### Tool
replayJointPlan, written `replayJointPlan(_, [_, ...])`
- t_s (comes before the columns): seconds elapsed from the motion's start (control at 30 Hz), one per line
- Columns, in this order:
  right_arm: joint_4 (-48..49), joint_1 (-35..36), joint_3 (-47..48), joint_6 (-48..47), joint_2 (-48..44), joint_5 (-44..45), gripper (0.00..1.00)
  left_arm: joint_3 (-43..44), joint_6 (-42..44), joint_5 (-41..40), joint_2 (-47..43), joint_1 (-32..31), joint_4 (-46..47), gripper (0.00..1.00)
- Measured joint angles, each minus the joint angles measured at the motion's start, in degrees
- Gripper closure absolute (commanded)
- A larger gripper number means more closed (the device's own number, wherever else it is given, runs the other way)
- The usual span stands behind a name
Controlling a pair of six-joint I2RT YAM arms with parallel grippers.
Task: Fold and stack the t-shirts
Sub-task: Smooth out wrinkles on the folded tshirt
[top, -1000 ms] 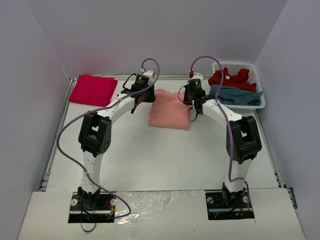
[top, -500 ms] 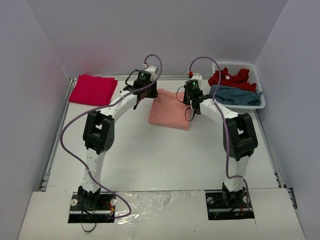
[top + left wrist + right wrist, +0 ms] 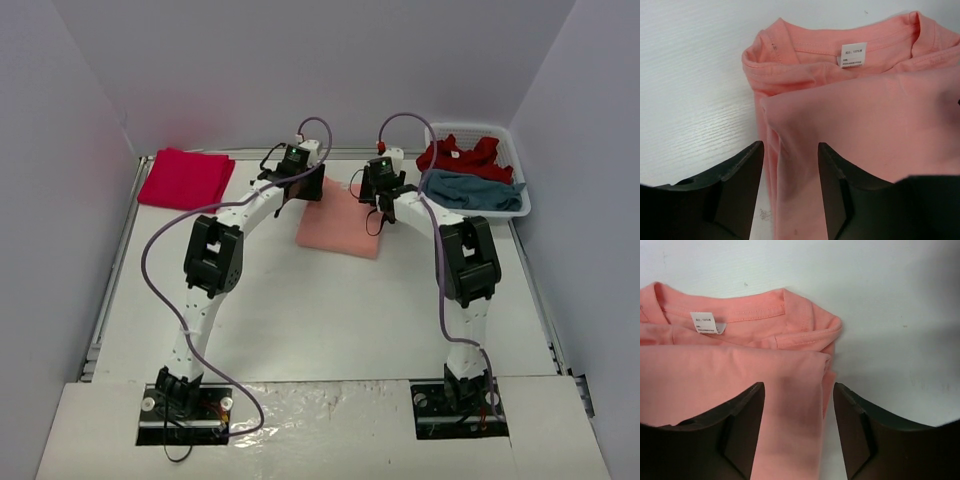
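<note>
Top view, salmon t-shirt (image 3: 338, 225): folded, flat at the far middle of the bench (image 3: 300, 305), both wrists over its far end.
Top view, red t-shirt (image 3: 185, 178): folded, far left corner.
Top view, basket (image 3: 480, 128): far right corner, red and teal cloth inside.
Left wrist, left gripper (image 3: 790, 150): jaws apart above the salmon t-shirt's left edge, clamping nothing.
Right wrist, right gripper (image 3: 799, 390): jaws apart above its right edge; neck tag (image 3: 707, 322) visible.

The white table (image 3: 320, 310) carries three things. A salmon tee (image 3: 340, 225) lies folded at the far middle, its collar and label at the far end. A folded red tee (image 3: 185, 180) lies flat in the far left corner, well apart from it. A white basket (image 3: 470, 127) stands in the far right corner.
</note>
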Motion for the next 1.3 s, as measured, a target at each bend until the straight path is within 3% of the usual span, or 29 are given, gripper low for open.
replayJointPlan(0.17, [-0.3,-0.1,1.0,0.4,0.0,0.5,0.36,-2.1,0.3,-1.9,-1.7,0.0,-0.1,0.53])
replayJointPlan(0.37, [-2.4,0.1,1.1,0.5,-1.1,0.4,0.36,-8.5,0.2,-5.9,-9.1,0.0,-0.8,0.52])
replayJointPlan(0.7, [-6.4,6.4,1.1,-1.3,-7.3,-2.9,0.38,-30.5,-7.1,-15.3,-30.8,0.1,-0.1,0.53])
replayJointPlan(1.1, [-11.2,16.2,5.8,-2.6,-4.9,-5.7,0.71,-55.2,-17.4,-20.7,-47.6,0.1,-1.0,0.54])
replayJointPlan(1.2, [-11.6,17.3,9.2,-2.5,-1.6,-5.9,0.85,-58.7,-18.6,-21.2,-51.6,0.1,-0.9,0.53])
replayJointPlan(1.3, [-12.6,17.7,13.2,-2.5,2.8,-6.2,0.93,-60.0,-19.1,-21.4,-53.7,0.1,-0.5,0.53])
